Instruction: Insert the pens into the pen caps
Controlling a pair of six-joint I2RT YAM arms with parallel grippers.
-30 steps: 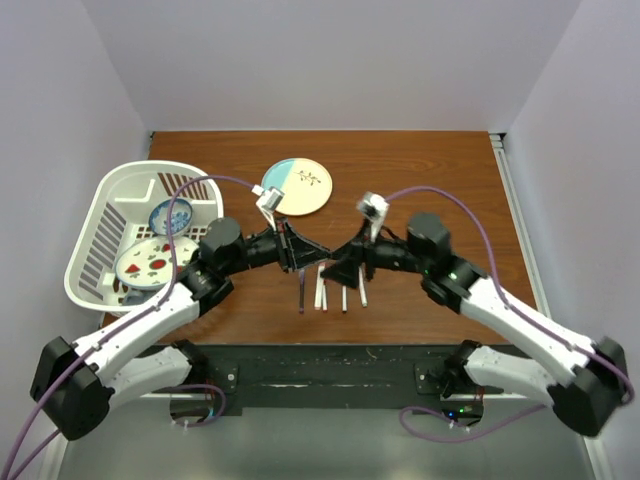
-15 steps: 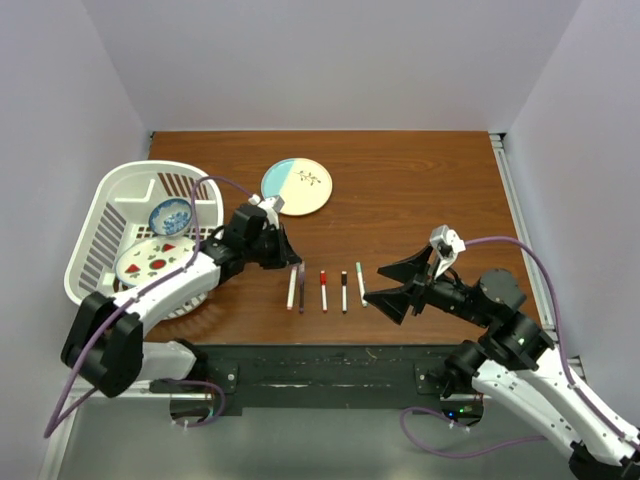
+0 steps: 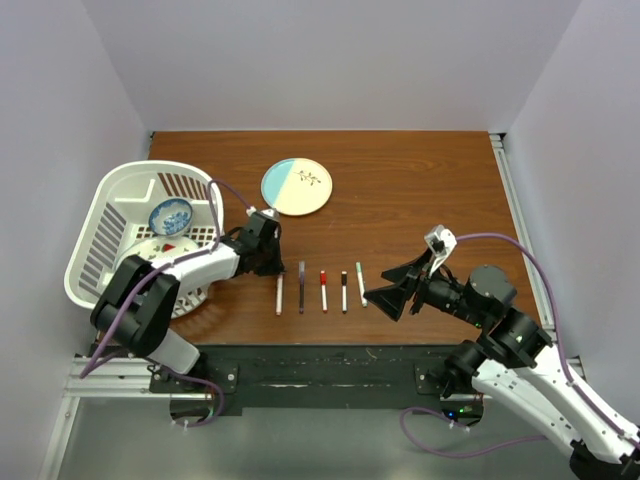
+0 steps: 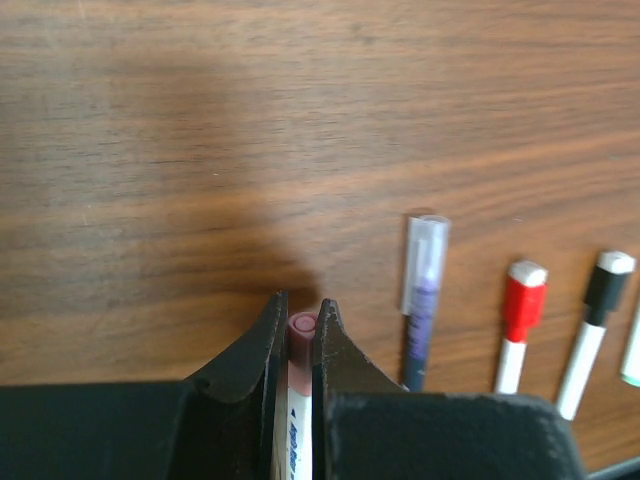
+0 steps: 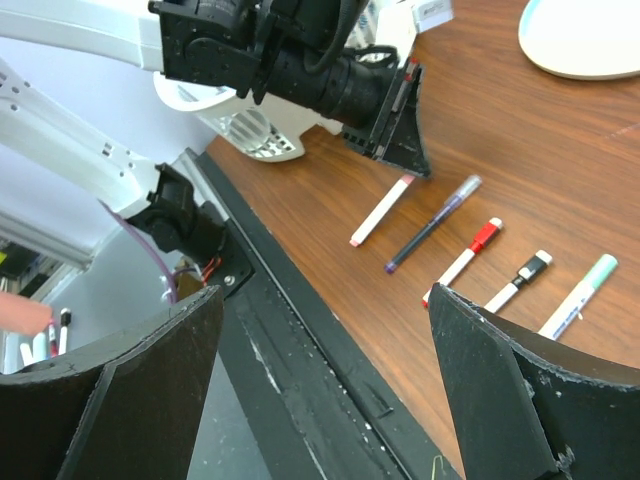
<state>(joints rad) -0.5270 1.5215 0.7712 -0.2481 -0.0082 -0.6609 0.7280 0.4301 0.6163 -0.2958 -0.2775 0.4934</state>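
The left gripper (image 4: 302, 318) was clenched on the cap end of the pink-capped pen (image 3: 279, 296), which lay on the worktop (image 3: 420, 190) at the left end of a row with four other pens (image 3: 323, 292). The right gripper (image 3: 392, 288) was spread wide and empty, hovering just right of the row.

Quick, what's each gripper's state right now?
Left gripper: shut on the pink-capped white marker pen.
Right gripper: open, holding nothing.
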